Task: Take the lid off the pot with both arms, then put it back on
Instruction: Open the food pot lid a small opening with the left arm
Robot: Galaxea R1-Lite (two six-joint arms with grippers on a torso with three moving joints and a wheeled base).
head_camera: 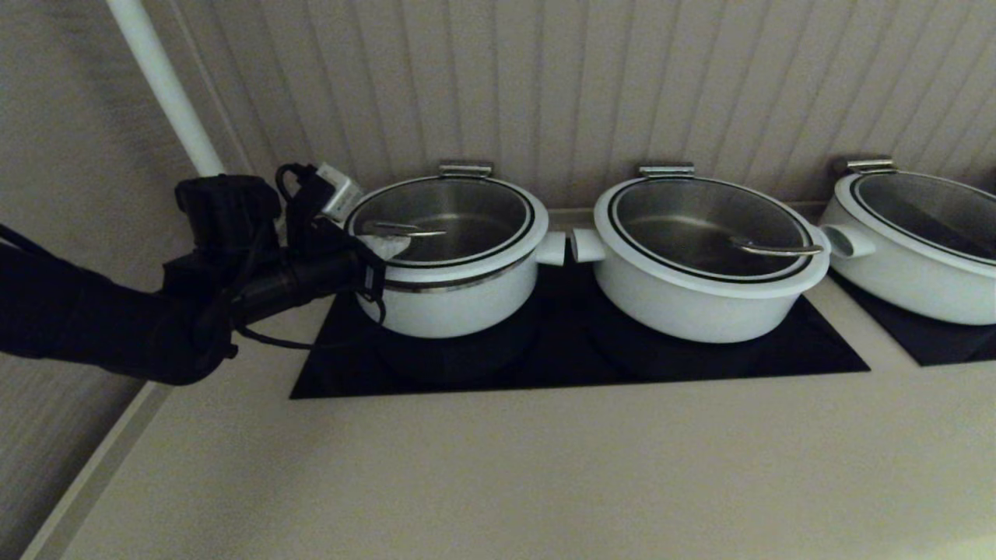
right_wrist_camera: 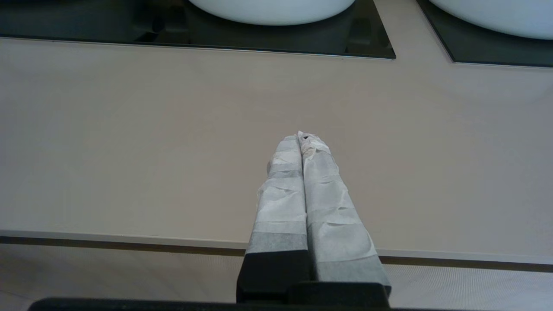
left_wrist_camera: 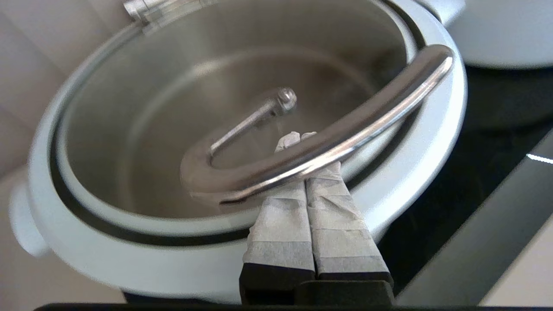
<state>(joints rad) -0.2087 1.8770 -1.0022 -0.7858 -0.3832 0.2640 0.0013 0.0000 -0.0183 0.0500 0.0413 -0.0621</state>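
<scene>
- Left gripper [left_wrist_camera: 302,137]: we log it at the near-left rim of the lid [head_camera: 440,219], its taped fingers [left_wrist_camera: 283,224] pressed flat together with nothing between them, poked under the arch of the steel handle [left_wrist_camera: 328,147]
- Governing relation: the handle bar runs crosswise over our left fingers, its long axis roughly square to them; the bar lies directly above the fingertips, so we judge an upward move catches it from beneath
- Lid: just lifted off the near rim of the pot [head_camera: 455,295], which sits straight ahead of and below our left gripper, on the black hob panel [head_camera: 576,365]
- Right gripper [right_wrist_camera: 302,139]: also closed and empty, hovering over bare bench [right_wrist_camera: 129,142]; the pots lie well ahead of it, so our left arm is far the nearer
- Neighbouring wider pot [head_camera: 704,288]: beyond the task pot from our left gripper, lidded
- Brands, labels, writing: none we can read
</scene>
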